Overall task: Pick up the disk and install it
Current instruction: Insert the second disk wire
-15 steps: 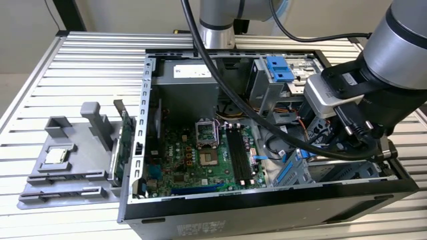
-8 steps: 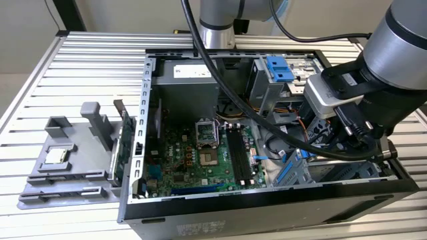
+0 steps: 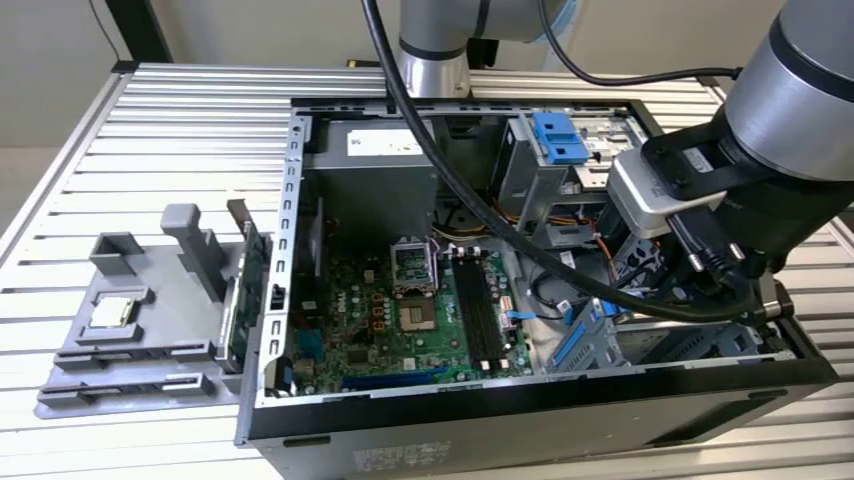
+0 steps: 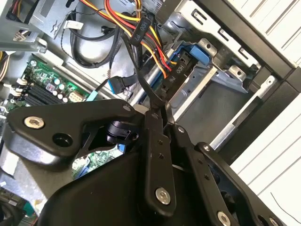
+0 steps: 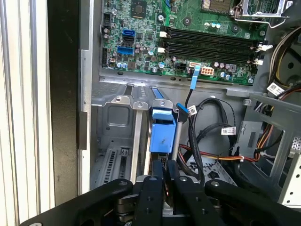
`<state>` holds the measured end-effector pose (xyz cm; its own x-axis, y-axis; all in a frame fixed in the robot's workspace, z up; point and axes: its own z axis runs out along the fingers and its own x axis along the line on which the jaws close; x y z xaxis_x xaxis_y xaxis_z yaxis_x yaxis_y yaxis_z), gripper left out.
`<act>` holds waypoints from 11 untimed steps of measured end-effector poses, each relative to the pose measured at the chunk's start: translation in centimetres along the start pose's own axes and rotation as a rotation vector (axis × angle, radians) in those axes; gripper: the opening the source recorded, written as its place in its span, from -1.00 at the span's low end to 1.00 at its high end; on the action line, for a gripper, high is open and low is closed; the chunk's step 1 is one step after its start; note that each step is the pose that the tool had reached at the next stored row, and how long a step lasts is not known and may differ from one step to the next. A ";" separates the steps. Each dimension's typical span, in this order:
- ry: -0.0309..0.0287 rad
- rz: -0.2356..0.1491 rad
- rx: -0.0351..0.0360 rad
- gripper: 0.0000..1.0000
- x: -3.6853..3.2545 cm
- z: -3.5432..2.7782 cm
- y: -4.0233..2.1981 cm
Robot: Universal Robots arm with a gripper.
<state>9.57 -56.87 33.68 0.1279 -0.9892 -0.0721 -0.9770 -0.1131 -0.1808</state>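
The disk stands edge-on in the lower drive bay of the open computer case, with its blue bracket facing the camera in the first wrist view. My gripper is shut, its two black fingers side by side right at the disk's near end. Whether they touch it I cannot tell. In the second wrist view the gripper points into the bay among hanging cables. In the exterior view the arm's wrist covers the gripper, and blue strips of the bracket show beside it.
Bundled power and data cables hang close beside the bay. The motherboard lies in the case floor, and a blue-fronted drive cage sits at the back. A grey fixture with a square chip stands on the slatted table.
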 end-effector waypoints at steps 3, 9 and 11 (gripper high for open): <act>-0.0011 0.000 0.0005 -1.00 0.00 0.00 0.00; -0.0066 0.001 0.0031 -1.00 -0.01 0.01 -0.03; -0.0090 0.001 0.0042 -1.00 -0.01 0.01 -0.03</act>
<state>9.60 -56.86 33.67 0.1282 -0.9884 -0.0812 -0.9764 -0.1115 -0.1848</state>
